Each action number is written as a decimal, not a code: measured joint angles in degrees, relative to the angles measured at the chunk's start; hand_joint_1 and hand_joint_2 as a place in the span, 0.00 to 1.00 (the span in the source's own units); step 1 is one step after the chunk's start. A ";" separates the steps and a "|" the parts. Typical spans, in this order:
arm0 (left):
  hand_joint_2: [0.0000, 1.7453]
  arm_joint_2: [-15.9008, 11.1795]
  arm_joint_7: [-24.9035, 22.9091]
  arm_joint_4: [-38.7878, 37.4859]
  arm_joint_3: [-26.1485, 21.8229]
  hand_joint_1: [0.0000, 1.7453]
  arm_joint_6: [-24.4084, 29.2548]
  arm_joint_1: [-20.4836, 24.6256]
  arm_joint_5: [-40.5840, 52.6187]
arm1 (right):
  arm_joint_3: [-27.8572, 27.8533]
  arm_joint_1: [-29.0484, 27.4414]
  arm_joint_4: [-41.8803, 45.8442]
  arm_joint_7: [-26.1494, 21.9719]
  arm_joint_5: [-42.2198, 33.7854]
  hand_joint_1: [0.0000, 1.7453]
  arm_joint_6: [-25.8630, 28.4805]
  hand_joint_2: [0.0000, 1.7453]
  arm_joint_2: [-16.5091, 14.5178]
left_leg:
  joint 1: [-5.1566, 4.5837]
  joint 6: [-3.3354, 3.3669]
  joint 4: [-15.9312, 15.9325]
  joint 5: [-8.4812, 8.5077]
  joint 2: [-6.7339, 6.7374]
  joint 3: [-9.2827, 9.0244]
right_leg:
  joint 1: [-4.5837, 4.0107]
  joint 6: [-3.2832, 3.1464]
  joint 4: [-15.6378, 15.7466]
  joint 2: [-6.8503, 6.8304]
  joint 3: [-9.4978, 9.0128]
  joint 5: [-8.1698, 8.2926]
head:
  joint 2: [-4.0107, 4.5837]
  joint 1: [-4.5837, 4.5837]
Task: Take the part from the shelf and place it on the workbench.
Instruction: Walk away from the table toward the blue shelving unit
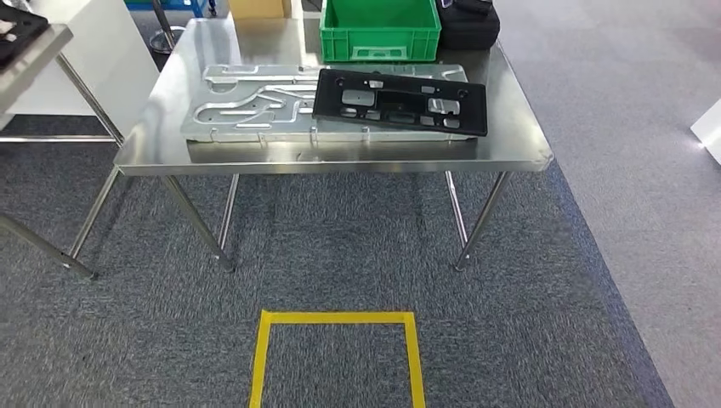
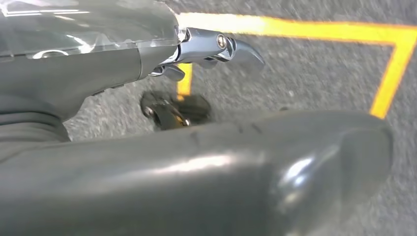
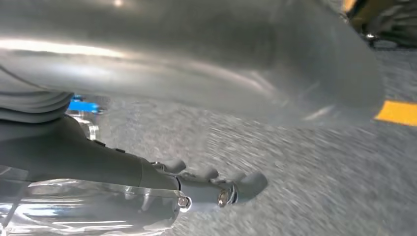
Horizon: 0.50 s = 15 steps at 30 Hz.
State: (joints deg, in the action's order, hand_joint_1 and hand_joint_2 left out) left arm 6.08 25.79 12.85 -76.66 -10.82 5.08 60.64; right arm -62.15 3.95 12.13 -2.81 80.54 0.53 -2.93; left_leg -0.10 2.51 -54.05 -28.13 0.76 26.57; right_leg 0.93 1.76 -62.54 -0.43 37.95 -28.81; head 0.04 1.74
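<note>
On the far left of the head view, a grey table edge (image 1: 34, 51) poked in with a dark thing on it, too cut off to tell what it was. Next came the shiny steel workbench (image 1: 161, 127) on thin legs over grey carpet (image 1: 127, 340). A flat silver plate (image 1: 246, 106) with curvy grooves lay on the bench, and the black part (image 1: 400, 102) — long, flat, full of holes — rested partly on top of that plate, toward the right. Behind them sat a green bin (image 1: 379, 30), and a black bag (image 1: 469, 25) was just beside it at the back corner. A yellow tape square (image 1: 336, 319) marked the carpet in front of the bench. At the wrists, the left hand (image 2: 206, 49) hung above the carpet and yellow tape, fingers a little curled and holding nothing — the right hand (image 3: 216, 184) hung the same way, fingers bent a bit with nothing in them.
</note>
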 joint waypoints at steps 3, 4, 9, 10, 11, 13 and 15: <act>0.00 -0.10 -0.56 0.00 0.03 0.00 0.24 -0.06 -0.03 | 0.48 -0.08 -0.09 1.52 0.09 0.00 -0.65 0.00 0.03 | -0.18 0.16 -0.54 2.07 0.05 3.01 | 0.08 0.51 -9.99 0.10 1.35 -5.42 | 0.00 -0.08; 0.00 -0.11 -0.76 0.00 0.03 0.00 0.27 -0.07 -0.02 | 0.56 -0.09 -0.09 1.99 0.13 0.00 -0.72 0.00 0.05 | -0.21 0.06 -0.93 2.66 0.07 4.12 | 0.09 0.61 -11.24 0.11 0.73 -4.39 | 0.00 -0.08; 0.00 -0.10 -1.10 0.00 0.11 0.00 0.25 -0.10 0.13 | 0.74 0.04 -0.07 3.68 0.36 0.00 -0.71 0.00 0.24 | -0.37 -1.03 -3.84 4.52 0.02 8.59 | 0.01 -0.09 3.91 0.19 -11.87 -2.25 | 0.00 -0.04; 0.00 -0.10 -1.10 0.00 0.12 0.00 0.22 -0.10 0.12 | 0.76 0.04 -0.07 3.80 0.40 0.00 -0.71 0.00 0.27 | -0.39 -1.36 -4.10 4.91 0.02 8.86 | -0.16 -0.50 5.83 0.21 -12.94 -3.05 | 0.00 -0.03; 0.00 -0.10 -1.09 0.00 0.12 0.00 0.19 -0.15 0.11 | 0.77 -0.02 -0.08 3.86 0.45 0.00 -0.73 0.00 0.29 | -0.38 -1.74 -4.14 5.41 0.02 9.00 | -0.24 -1.01 6.47 0.21 -12.94 -3.08 | 0.00 -0.03; 0.00 -0.16 -1.07 0.00 0.12 0.00 0.20 -0.31 0.10 | 0.81 -0.08 -0.12 3.94 0.64 0.00 -0.82 0.00 0.28 | -0.22 -2.46 -4.62 5.01 -0.11 9.64 | -0.15 -2.08 6.49 -0.04 -11.88 -1.89 | 0.00 -0.06; 0.00 -0.22 -1.04 0.00 0.12 0.00 0.26 -0.54 0.11 | 0.97 -0.09 -0.15 3.72 0.86 0.00 -0.88 0.00 0.27 | 0.03 -3.17 -8.39 0.27 -0.30 11.06 | -0.05 -2.95 6.64 -0.27 -10.24 -0.36 | 0.00 0.06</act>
State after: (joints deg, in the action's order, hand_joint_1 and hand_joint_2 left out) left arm 5.86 24.75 12.85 -76.54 -10.56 4.54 60.75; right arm -61.18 3.86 11.98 0.91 81.41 -0.36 -2.67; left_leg -0.06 -0.66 -62.44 -27.86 0.46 37.63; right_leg 0.87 -1.19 -55.89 -0.70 27.72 -29.17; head 0.04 1.80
